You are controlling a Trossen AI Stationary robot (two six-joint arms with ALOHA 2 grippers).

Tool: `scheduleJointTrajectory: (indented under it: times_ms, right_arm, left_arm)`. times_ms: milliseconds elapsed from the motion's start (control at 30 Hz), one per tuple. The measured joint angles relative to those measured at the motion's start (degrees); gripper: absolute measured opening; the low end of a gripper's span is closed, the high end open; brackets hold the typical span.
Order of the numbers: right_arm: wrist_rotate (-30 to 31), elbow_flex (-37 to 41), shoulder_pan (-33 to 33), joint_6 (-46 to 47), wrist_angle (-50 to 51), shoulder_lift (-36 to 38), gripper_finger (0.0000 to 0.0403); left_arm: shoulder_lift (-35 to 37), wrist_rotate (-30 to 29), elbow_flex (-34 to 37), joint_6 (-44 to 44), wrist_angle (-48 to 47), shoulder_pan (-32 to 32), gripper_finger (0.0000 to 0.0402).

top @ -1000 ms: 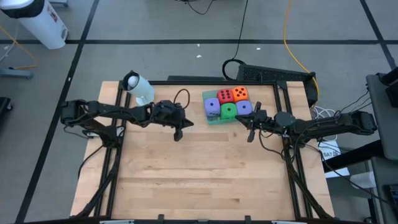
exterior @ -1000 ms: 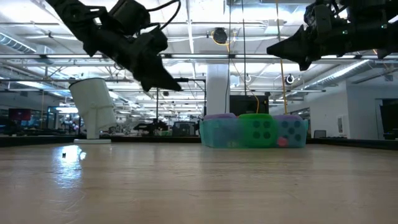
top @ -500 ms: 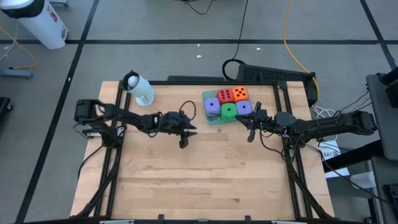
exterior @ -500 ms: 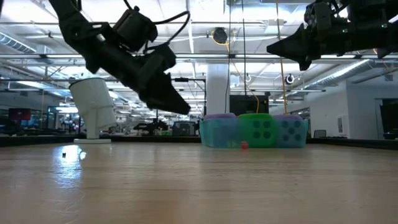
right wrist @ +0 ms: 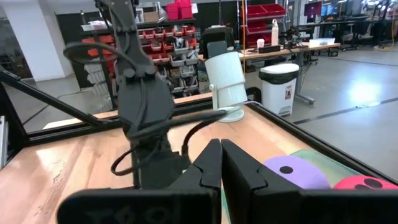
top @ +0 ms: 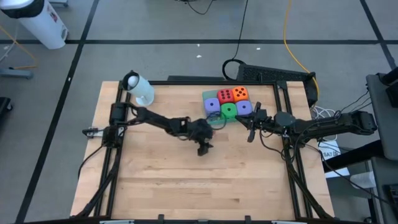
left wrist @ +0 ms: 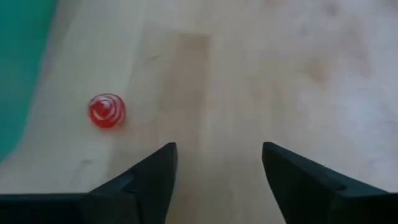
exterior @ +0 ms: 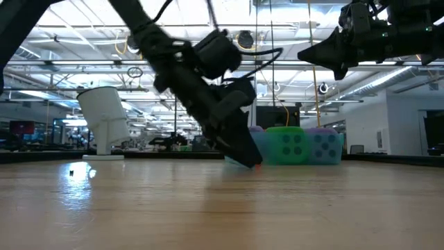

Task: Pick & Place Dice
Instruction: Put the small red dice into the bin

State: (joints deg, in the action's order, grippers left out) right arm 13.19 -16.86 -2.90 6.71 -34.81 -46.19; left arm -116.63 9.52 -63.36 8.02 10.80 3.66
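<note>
Five dice stand on the flat green tray [top: 215, 119] at the far middle of the table: purple [top: 212, 106], red [top: 224, 95], orange [top: 240, 94], green [top: 229, 111] and purple-blue [top: 244, 107]. My left gripper [top: 204, 149] slants down just near-left of the tray, low over the wood. It is open [left wrist: 217, 152] with only bare table between its fingers. My right gripper [top: 250, 132] hangs shut [right wrist: 221, 167] high above the table, right of the tray. In the low view the left arm hides the tray's left end [exterior: 239, 149].
A small round red spot with pale rings [left wrist: 107, 111] shows on the wood beside the tray's edge [left wrist: 18, 68], off to one side of my left fingers. A white cylinder [top: 140, 88] stands at the far left corner. Bare wood stretches across the near half.
My left gripper has swung toward the table's right and near edges and dropped from high up to just above the wood beside the tray, tipping more steeply downward. The dice and my right arm have kept still.
</note>
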Motion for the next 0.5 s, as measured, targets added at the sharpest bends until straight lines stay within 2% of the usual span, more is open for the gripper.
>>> scheduleJointTrajectory:
  times_ms: [67,200,500]
  right_arm:
    - [-0.1,0.0,0.0,0.1,0.0,0.0,0.0000]
    - [-0.1,0.0,0.0,-0.1,0.7,0.0,0.0000]
    - [0.0,0.0,0.0,-1.6,0.8,0.0,0.0000]
  left_arm:
    - [-0.6,-2.9,-4.0,-1.1,-7.2,0.2,0.0260]
    - [-0.5,-6.2,-7.9,-2.5,-12.5,0.8,0.0278]
    - [-0.5,-4.9,-9.6,-6.6,-12.5,4.9,0.0283]
